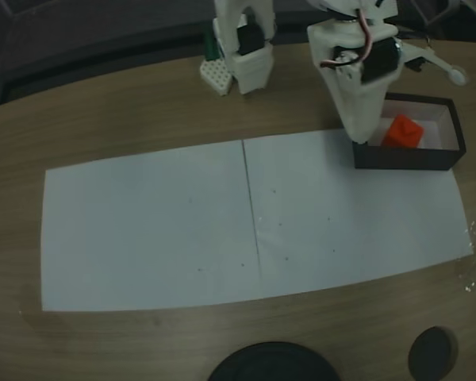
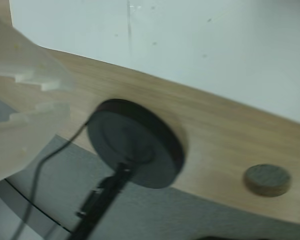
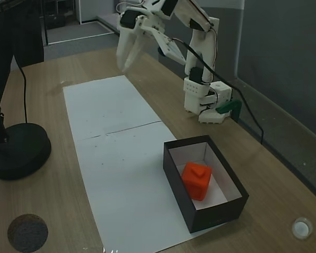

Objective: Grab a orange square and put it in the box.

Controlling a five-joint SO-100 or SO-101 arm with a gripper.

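Orange square [image 3: 196, 179]: sitting inside the box, on its white floor (raised mark facing up), nothing touching it.
Box [image 3: 219, 210]: black walls, resting on the white paper [image 3: 110, 158] at one end of the sheet.
Jaws [image 3: 130, 63]: up in the air above the worktop [image 3: 47, 211], well apart from the box, shut and holding nothing.
Lamp base [image 2: 135, 142]: round, black, on the worktop edge.
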